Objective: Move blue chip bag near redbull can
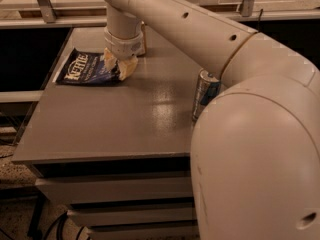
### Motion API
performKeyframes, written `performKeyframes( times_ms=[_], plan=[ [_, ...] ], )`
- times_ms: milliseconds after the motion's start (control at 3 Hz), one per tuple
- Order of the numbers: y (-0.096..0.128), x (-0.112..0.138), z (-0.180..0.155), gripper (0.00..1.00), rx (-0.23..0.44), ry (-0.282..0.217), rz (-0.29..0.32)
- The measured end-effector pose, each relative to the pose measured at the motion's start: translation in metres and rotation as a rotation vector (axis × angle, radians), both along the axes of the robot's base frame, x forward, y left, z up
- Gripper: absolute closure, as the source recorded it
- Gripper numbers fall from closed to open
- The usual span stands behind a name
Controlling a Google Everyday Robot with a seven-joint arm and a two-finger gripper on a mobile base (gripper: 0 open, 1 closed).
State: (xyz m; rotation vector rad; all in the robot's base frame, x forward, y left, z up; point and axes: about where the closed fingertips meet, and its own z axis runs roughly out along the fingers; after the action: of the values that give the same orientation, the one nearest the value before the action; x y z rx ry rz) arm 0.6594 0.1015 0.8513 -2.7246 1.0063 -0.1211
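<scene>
The blue chip bag [86,69], a flat crinkly dark navy packet with white "Kettle" lettering and pale edges, is lying flat on the far left part of the grey matte worktop [125,126], close to its left edge. Its lettered end is pointing left and its right end is reaching toward me.

My end effector [119,66] is hanging straight down over that right end of the bag, at the tip of my cream-coloured tubular arm [190,24], which is stretching in from the right across the back of the worktop. Its two tan fingers [128,68] are at the bag's right corner. The fingertips are sitting at the level of the bag. I cannot tell whether they are pressing on it, and the bag is not lifted.

The redbull can [205,93], a tall slim silver and blue drink can with a silver top, is standing upright near the right edge of the worktop. It is partly hidden by my large rounded cream body shell [255,159] and is well apart from the bag, with bare worktop between them.

A sliver of an orange-brown object [143,38] is peeking out just behind my wrist, too hidden to identify.
</scene>
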Motion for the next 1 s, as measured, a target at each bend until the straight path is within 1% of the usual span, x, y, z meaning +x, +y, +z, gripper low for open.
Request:
performKeyframes(
  times_ms=[333,1000],
  plan=[
    [-0.005,-0.002,0.002,1.0,0.015,-0.014,-0.013],
    [-0.013,-0.009,0.022,1.0,0.019,-0.05,-0.021]
  ],
)
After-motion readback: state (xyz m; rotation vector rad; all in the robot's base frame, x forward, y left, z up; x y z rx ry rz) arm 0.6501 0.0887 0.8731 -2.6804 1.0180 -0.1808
